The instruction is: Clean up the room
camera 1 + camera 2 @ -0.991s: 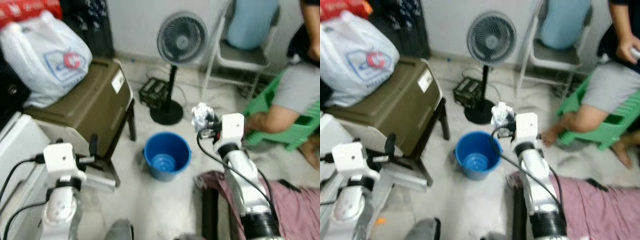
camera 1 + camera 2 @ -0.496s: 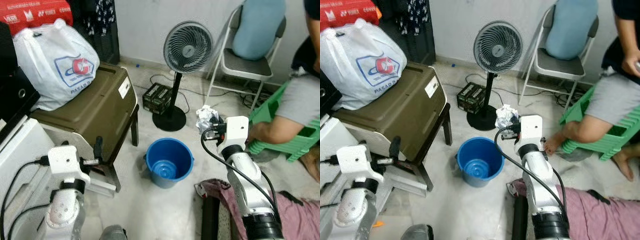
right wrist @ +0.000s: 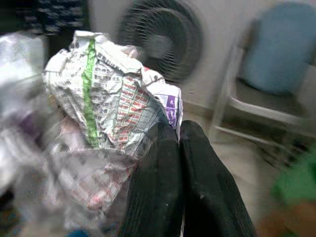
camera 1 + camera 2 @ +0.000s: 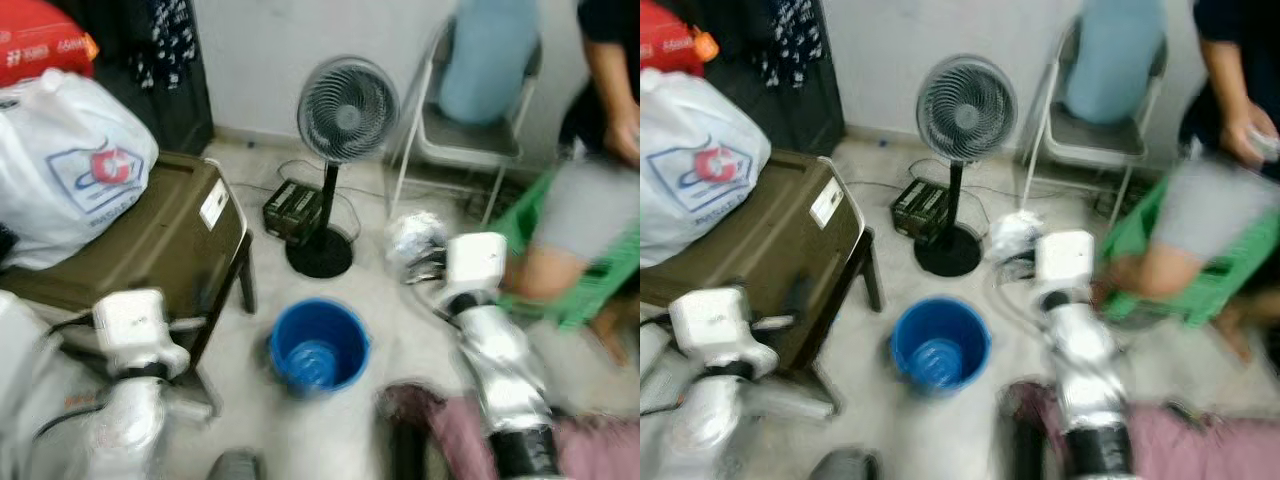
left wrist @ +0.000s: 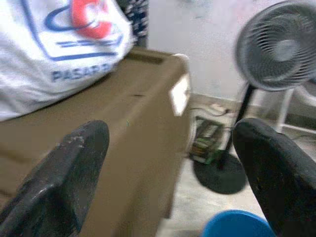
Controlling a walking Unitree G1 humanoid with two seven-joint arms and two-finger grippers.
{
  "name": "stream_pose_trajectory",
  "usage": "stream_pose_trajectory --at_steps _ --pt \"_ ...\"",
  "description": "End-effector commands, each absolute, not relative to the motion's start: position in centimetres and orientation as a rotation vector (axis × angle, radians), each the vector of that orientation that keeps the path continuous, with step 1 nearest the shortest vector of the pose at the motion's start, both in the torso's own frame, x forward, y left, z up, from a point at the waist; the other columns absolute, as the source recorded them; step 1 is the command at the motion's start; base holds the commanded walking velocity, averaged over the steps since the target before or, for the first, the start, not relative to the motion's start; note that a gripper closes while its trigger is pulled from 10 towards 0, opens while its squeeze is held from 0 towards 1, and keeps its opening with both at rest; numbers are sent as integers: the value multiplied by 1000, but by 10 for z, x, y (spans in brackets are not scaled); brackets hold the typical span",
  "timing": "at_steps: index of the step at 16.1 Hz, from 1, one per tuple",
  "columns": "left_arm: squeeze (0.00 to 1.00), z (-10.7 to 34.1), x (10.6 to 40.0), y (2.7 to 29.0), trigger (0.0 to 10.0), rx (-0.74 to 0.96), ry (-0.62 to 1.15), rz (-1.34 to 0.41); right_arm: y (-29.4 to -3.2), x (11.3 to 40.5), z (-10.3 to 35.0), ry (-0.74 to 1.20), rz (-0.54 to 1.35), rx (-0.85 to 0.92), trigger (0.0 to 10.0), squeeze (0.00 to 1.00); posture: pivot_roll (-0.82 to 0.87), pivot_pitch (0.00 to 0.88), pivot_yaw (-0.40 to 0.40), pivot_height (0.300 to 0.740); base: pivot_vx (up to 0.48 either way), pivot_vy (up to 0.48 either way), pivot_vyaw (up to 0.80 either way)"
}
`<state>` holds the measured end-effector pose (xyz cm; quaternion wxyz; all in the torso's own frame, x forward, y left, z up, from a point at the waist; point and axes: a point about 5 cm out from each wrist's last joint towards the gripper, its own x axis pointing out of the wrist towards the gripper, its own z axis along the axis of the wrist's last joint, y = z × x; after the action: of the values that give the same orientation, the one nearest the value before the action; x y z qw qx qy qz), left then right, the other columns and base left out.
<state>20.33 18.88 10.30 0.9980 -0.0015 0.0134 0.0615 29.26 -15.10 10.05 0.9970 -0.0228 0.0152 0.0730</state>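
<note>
floor (image 4: 380, 300): pale, glossy | blue bucket (image 4: 318, 345) at centre | fan (image 4: 335, 170) behind it, black box (image 4: 293, 210) beside its base | folding chair (image 4: 470, 110), green stool (image 4: 585, 270) | maroon cloth (image 4: 590, 440) near edge

This is a cluttered room in a lived-in home, used partly for storage. The pale tiled floor (image 4: 400, 300) holds a standing fan (image 4: 345, 110) with cables and a small black box (image 4: 292, 210) at its base, a blue plastic bucket (image 4: 318, 345) and a folding metal chair (image 4: 1095, 120) against the white wall. A brown storage chest (image 4: 760, 240) carries a stuffed white shopping bag (image 4: 65, 170). A person (image 4: 1210, 200) in shorts sits on a green plastic stool (image 4: 1225, 270).
</note>
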Motion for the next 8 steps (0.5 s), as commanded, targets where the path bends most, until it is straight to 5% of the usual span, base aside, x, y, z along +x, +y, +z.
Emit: stream_pose_trajectory --at_steps 1,4,8 --pt "0 103 204 183 10000 -21 24 108 -163 292 101 31 115 -60 10000 0 23 68 -79 740 300 0 506" --pt "0 104 206 183 10000 -16 25 113 -162 294 103 21 122 -62 10000 0 20 78 -81 740 281 0 585" --pt "0 104 205 184 10000 -8 30 132 -159 295 103 20 128 -54 10000 0 22 82 -83 740 0 0 522"
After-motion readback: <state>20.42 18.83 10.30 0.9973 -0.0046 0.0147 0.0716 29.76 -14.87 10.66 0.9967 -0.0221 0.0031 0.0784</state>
